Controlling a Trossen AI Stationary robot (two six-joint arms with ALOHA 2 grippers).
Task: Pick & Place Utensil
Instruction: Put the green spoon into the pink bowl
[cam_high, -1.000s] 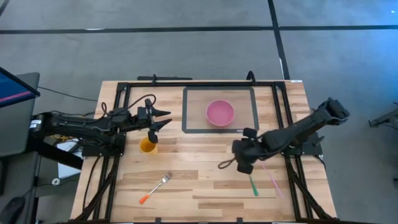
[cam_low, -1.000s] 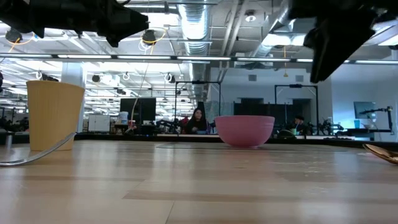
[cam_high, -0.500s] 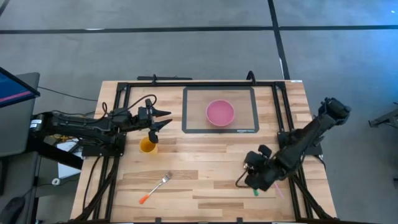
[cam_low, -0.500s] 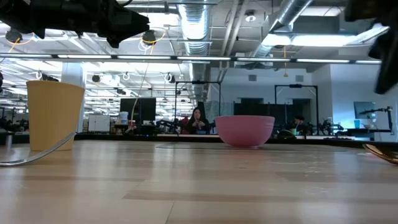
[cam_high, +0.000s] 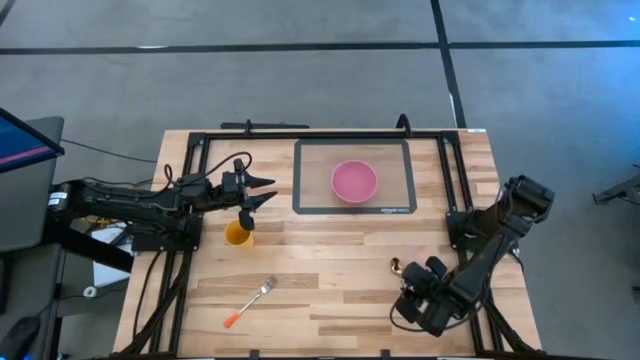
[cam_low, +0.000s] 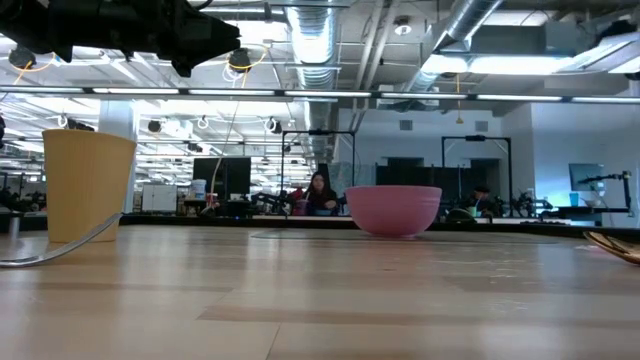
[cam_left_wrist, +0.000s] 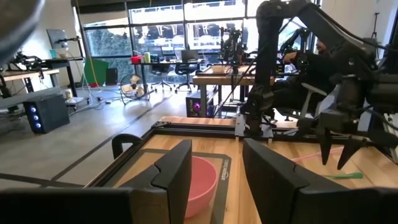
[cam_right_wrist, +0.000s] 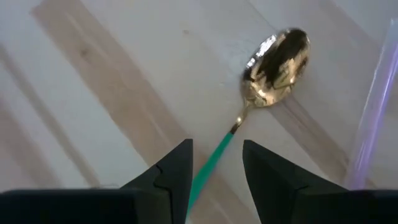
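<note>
A spoon with a gold bowl (cam_right_wrist: 277, 57) and a green handle (cam_right_wrist: 212, 157) lies flat on the wood near the table's near right corner; only its bowl (cam_high: 396, 266) shows in the high view. My right gripper (cam_right_wrist: 215, 163) (cam_high: 410, 296) hangs over it, open, one finger on each side of the handle. An orange-handled fork (cam_high: 250, 303) lies near the near left. A yellow cup (cam_high: 237, 234) (cam_low: 88, 185) stands upright. The pink bowl (cam_high: 353, 181) (cam_low: 393, 209) sits on a dark mat. My left gripper (cam_high: 266, 191) (cam_left_wrist: 216, 163) waits open above the cup.
A pale purple rod (cam_right_wrist: 373, 106) lies on the wood beside the spoon. The dark mat (cam_high: 310, 200) with the bowl lies at the far middle, inside a black frame (cam_high: 200, 150) along the table's edges. Bare wood (cam_high: 330, 260) spans the middle of the table.
My right gripper has swung from the middle of the table toward the near edge and a little to the right, ending over the spoon's green handle, which it now covers in the high view. It has left the low view. Nothing else has moved.
</note>
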